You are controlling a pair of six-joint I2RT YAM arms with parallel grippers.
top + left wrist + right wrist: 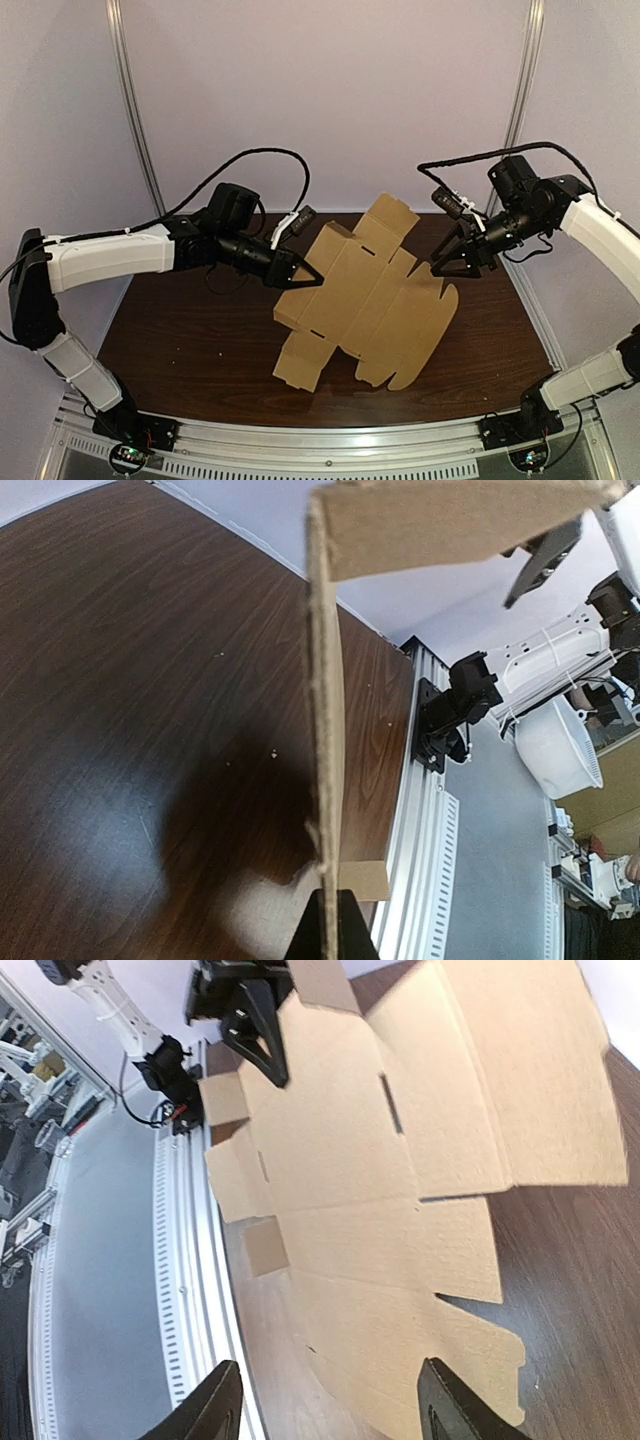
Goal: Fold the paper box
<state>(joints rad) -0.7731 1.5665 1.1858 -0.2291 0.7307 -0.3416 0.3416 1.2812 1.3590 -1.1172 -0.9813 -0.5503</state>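
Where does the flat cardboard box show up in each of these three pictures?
Top external: cardboard box at centre frame.
Left wrist: cardboard box edge-on, a vertical strip mid-frame.
Right wrist: cardboard box spread across the upper right.
Shared landmark: the ribbed metal rail.

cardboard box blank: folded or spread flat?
Spread, unfolded: cardboard box blank shows all panels and flaps as one open sheet. Left hand pinches its edge.
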